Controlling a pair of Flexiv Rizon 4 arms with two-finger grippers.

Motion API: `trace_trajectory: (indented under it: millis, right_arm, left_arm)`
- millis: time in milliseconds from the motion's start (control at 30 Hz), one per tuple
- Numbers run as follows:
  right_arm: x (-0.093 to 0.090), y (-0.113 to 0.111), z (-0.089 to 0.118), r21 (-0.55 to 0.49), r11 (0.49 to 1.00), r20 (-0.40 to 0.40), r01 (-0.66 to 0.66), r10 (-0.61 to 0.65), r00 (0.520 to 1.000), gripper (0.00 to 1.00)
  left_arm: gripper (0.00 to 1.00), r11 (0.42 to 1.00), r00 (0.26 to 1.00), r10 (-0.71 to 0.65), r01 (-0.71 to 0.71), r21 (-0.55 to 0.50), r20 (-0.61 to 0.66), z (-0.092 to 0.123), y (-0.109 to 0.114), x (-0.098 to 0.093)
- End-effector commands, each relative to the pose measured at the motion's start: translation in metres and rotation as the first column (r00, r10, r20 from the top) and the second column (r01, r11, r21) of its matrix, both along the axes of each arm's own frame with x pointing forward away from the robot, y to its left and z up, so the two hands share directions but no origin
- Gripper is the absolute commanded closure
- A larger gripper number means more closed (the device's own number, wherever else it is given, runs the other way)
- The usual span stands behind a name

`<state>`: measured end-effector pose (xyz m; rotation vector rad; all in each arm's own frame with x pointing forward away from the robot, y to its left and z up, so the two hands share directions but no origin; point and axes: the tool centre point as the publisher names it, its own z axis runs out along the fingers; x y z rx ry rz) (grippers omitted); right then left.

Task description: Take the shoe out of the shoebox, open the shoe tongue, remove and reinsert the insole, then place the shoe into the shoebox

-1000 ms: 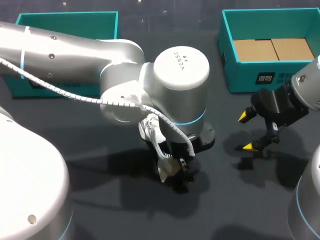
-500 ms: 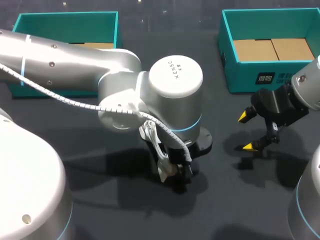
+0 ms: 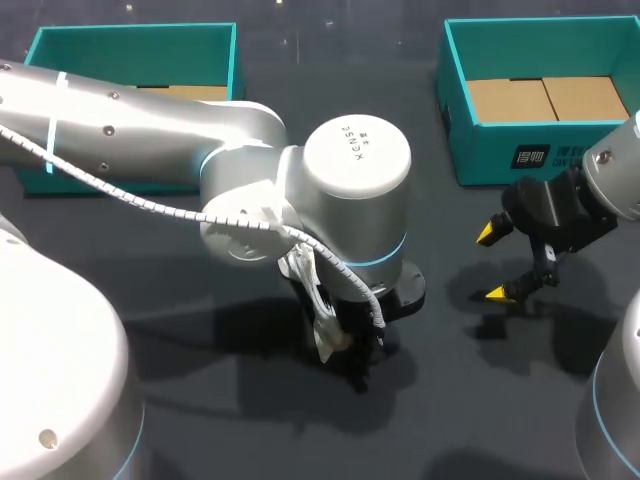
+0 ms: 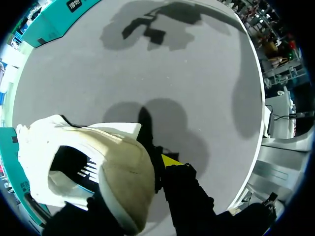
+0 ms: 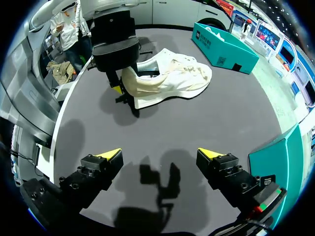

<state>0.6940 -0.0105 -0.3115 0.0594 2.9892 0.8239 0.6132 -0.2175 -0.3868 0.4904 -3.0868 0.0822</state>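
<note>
1. The left shoebox (image 3: 130, 30) stands well beyond the left fingers, apart from the shoe and not holding it.
2. The left gripper (image 5: 118, 89) is clenched on the heel of the white shoe (image 4: 118, 172), which is out on the dark table (image 3: 180, 400). 1 yellow-tipped finger (image 4: 170, 160) presses the outside of the heel. The other is hidden by the heel, so I judge this a grasp rather than see it in full.
3. The shoe looks light. The upper, tongue and insole should be soft and floppy, while the heel cup and sole are probably stiffer. The heel is therefore a sound place to hold it steady, and the tongue's free edge suits a 2nd pinch.
4. Its long axis runs straight out from the left fingers. The heel sits between them and the toe points away, toward the left shoebox.
5. The right gripper (image 5: 160, 157) hangs released, its 2 fingers spread wide with nothing between them. The shoe lies well ahead of them.
6. The right shoebox (image 3: 500, 160) sits near the right fingers, holding only its brown cardboard floor.
</note>
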Motion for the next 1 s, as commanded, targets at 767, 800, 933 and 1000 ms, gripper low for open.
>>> trace_trajectory:
  millis: [767,800,933,1000]
  right_arm:
    - [-0.001,0.000,0.000,-0.002,1.000,0.002,0.001,-0.001,1.000,0.00]
    - [-0.001,0.000,0.000,-0.002,1.000,0.002,0.001,-0.001,1.000,0.00]
    - [-0.001,0.000,0.000,-0.002,1.000,0.002,0.001,-0.001,1.000,0.00]
    - [-0.001,0.000,0.000,-0.002,1.000,0.002,0.001,-0.001,1.000,0.00]
  left_arm:
    - [1.00,0.939,0.938,-0.342,0.339,0.051,0.052,0.126,0.057,0.061]
    - [1.00,0.935,0.934,-0.352,0.349,0.056,0.066,0.137,0.063,0.066]
    - [1.00,0.928,0.925,-0.368,0.359,0.096,0.093,0.155,0.071,0.075]
    - [1.00,0.928,0.925,-0.368,0.359,0.096,0.093,0.155,0.071,0.075]
